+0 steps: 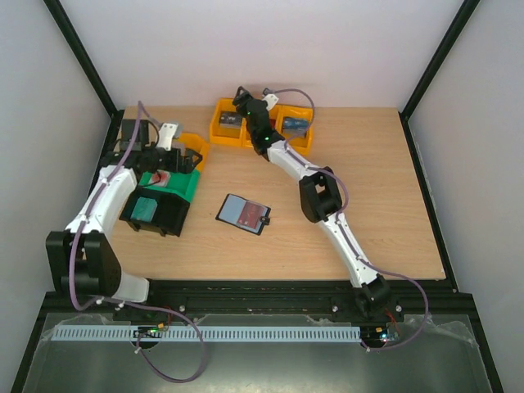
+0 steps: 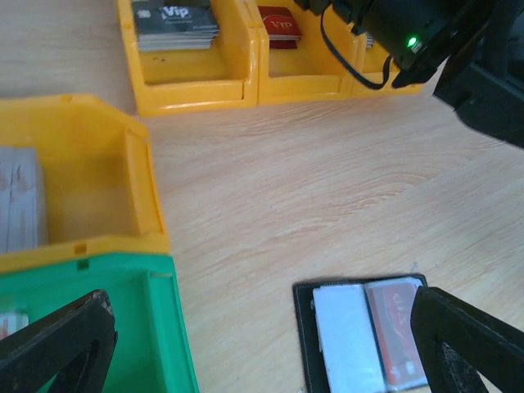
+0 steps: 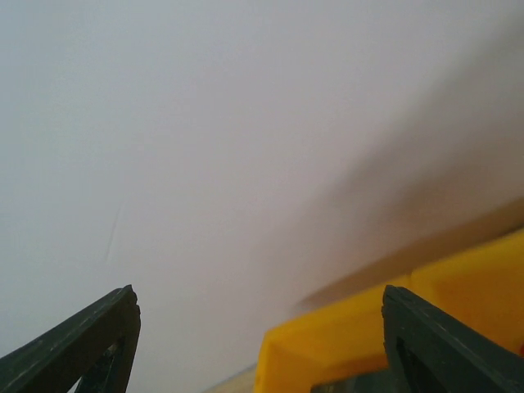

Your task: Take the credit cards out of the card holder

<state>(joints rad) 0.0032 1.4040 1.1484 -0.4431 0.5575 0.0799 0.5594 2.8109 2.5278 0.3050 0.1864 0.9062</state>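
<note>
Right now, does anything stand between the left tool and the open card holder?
Nothing visible does. The left tool is open, and only bare table lies between it and the card holder. The green bin sits off to the side, not in the path.

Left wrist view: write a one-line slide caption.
Open wallet holding a red card lies on the wooden table, with yellow bins of cards beyond.
</note>
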